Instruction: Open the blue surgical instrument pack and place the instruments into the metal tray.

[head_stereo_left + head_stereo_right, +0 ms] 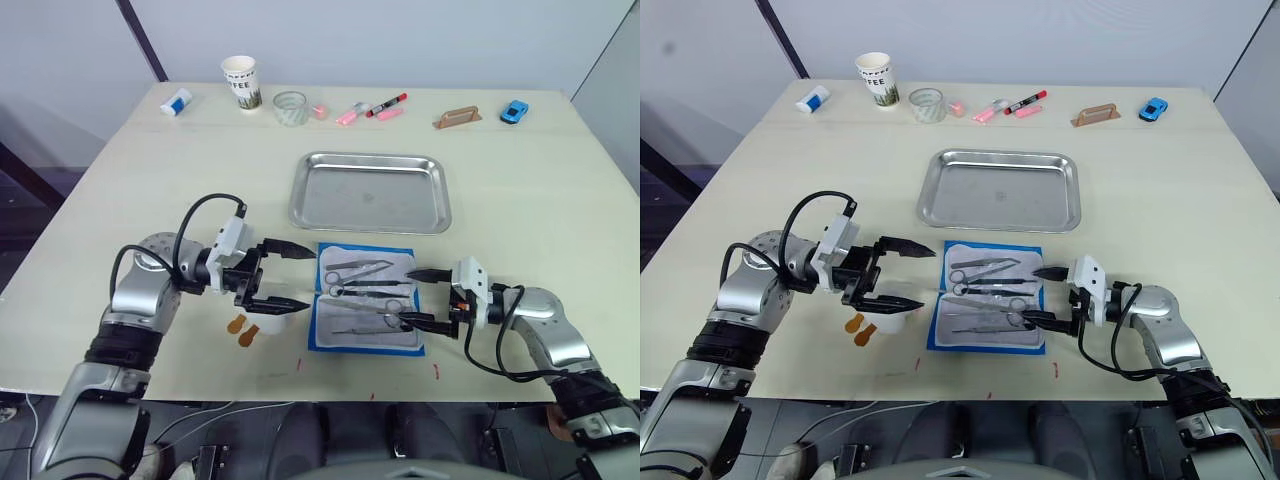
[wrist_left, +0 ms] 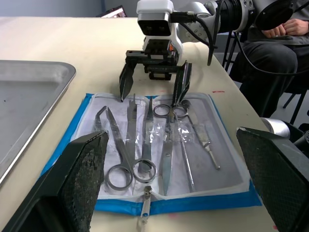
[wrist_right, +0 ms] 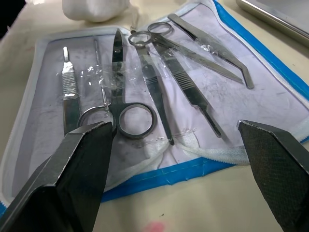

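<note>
You have the blue surgical instrument pack [image 1: 366, 296] lying unzipped and flat, just below the middle of the head views, pale lining up, with the instruments [image 1: 362, 290] still lined up on it: scissors with ring handles, forceps, tweezers. Just above it in the frame sits the metal tray [image 1: 370, 191], bare and apart from the pack's top edge. Your left gripper [image 1: 290, 275] hovers at the pack's left edge with its two fingers spread wide, one above the other in the picture; a white soft toy with orange-brown feet lies under the lower finger. Your right gripper [image 1: 416, 296] is at the pack's right edge, fingers likewise spread, its lower tip over the right side of the lining near the ring handles. Along the top of the frame you see a paper cup [image 1: 240, 82], marker pens [image 1: 372, 109] and a small blue toy car [image 1: 514, 111].
</note>
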